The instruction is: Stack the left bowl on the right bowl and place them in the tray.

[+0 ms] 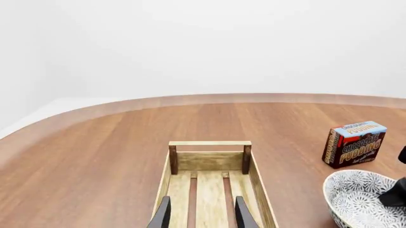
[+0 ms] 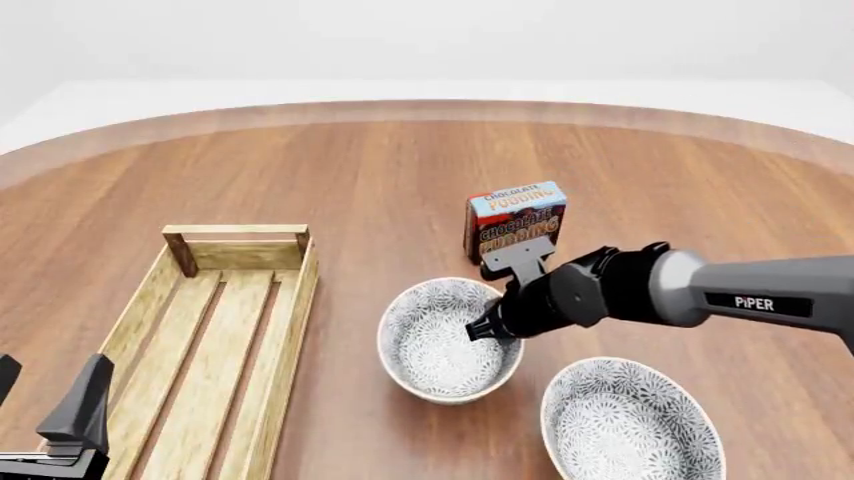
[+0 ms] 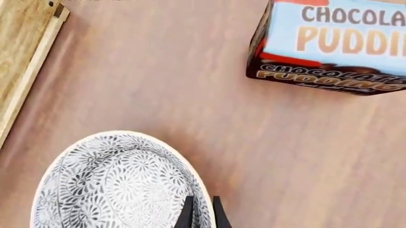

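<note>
Two patterned grey-white bowls stand on the table. The left bowl (image 2: pixel 434 345) (image 3: pixel 114 185) (image 1: pixel 355 197) has my right gripper (image 2: pixel 487 330) (image 3: pixel 201 214) shut on its right rim, one finger inside and one outside. The right bowl (image 2: pixel 627 425) stands nearer, apart from it. To the left lies the long light-wood tray (image 2: pixel 287 330) (image 1: pixel 209 161) with nothing in it. My left gripper (image 2: pixel 47 400) (image 1: pixel 201 216) hovers open over the tray's near end, holding nothing.
A chocolate pudding box (image 2: pixel 515 218) (image 3: pixel 330 45) (image 1: pixel 352 143) stands upright just beyond the left bowl, close to the right arm's wrist. The wooden table's far edge (image 2: pixel 427 105) runs straight behind.
</note>
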You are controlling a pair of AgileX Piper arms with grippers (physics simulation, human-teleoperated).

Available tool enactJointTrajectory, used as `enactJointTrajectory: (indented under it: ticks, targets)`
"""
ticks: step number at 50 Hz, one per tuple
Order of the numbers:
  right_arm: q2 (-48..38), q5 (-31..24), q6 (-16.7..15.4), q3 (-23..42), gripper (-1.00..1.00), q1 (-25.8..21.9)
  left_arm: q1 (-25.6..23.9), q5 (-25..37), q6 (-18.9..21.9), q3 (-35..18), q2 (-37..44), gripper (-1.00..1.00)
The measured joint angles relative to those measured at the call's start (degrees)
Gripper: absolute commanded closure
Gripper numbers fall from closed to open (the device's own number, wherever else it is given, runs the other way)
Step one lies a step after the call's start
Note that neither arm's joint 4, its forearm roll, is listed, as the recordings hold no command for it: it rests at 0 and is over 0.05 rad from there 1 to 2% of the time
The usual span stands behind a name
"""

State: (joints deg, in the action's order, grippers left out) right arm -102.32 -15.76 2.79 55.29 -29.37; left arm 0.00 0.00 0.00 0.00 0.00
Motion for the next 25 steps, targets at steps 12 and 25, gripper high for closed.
enactJointTrajectory:
  ticks: [12, 25]
  targets:
    - [3.2, -0.9, 0.0, 0.1, 1.0, -0.9, 0.0, 0.0, 0.0, 0.0, 0.0, -1.0]
    - [11.9, -5.4, 0.9, 3.4, 1.0, -0.4, 0.0, 0.0, 0.0, 0.0, 0.0, -1.0]
